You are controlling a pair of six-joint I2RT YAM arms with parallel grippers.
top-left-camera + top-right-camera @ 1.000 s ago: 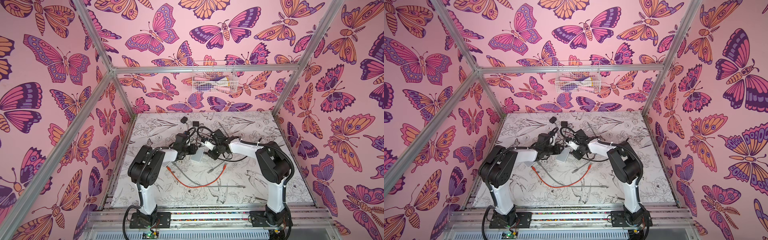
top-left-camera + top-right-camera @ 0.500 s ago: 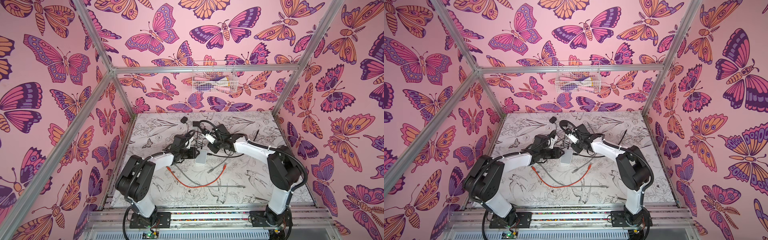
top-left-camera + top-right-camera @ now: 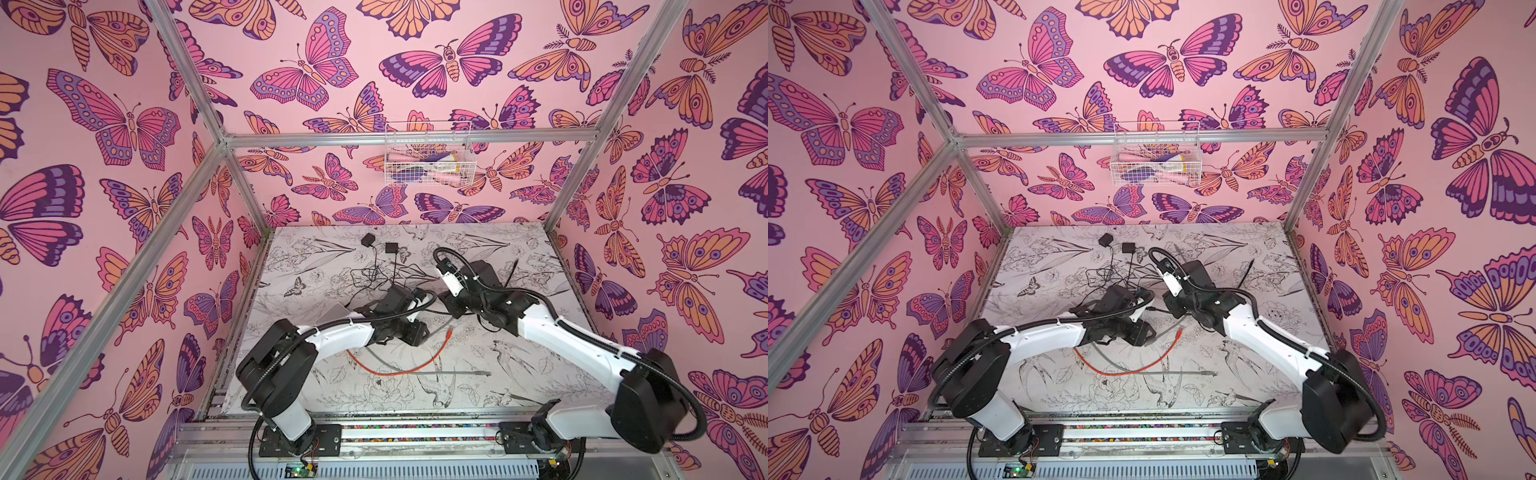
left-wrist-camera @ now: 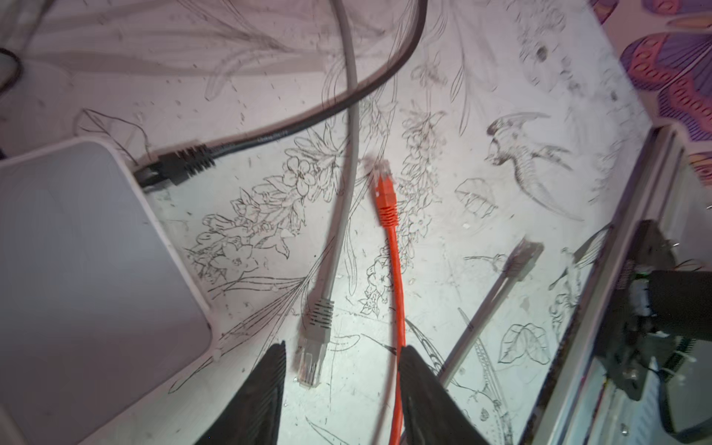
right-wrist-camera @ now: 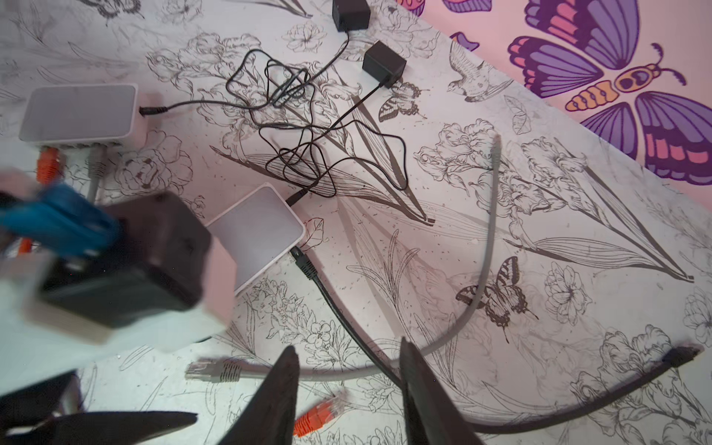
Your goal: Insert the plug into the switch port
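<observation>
1. Floral tabletop (image 4: 462,96): white switch (image 4: 77,250) at left of the left wrist view, black plug (image 4: 181,163) apparently seated in its port.
2. Left gripper (image 4: 343,346): half parted, empty, framing loose gray plug (image 4: 310,362).
3. Right gripper (image 5: 348,345): parted too, empty.
4. Looks like release; next, confirm seating.

Matt white plastic switch (image 4: 84,269)
</observation>
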